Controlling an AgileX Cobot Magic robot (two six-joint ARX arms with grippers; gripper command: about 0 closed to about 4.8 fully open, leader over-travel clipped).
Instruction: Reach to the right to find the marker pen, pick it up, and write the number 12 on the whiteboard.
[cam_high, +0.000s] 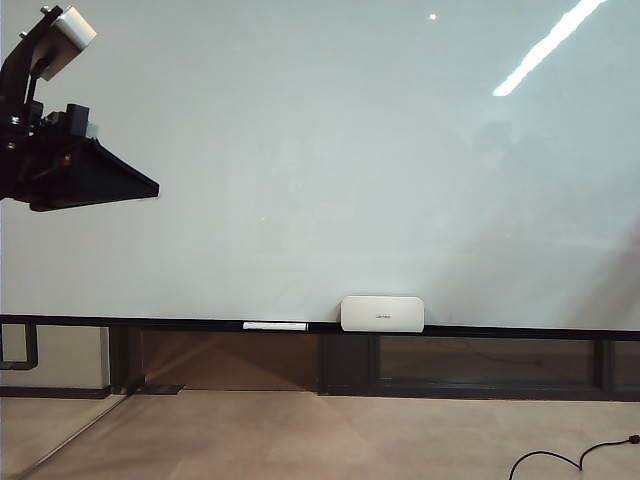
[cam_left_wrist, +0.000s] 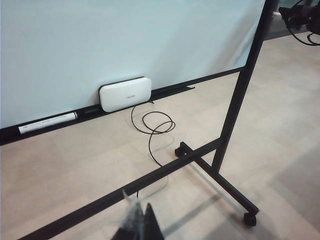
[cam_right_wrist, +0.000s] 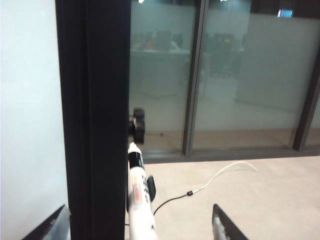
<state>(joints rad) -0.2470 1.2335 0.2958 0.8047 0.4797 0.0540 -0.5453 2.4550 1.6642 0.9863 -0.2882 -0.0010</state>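
Reaching stage only: right gripper (cam_right_wrist: 140, 227) spread wide, empty, marker pen (cam_right_wrist: 137, 200) upright between its fingers beside whiteboard (cam_high: 320, 160) frame (not gripped). Left gripper (cam_left_wrist: 135, 225) raised at board's left, state unclear. Board blank; pickup and writing 12 remain.

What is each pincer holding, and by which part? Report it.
Nothing held. Right pincer open, the marker pen ahead of it ungripped; left pincer shows nothing in it.
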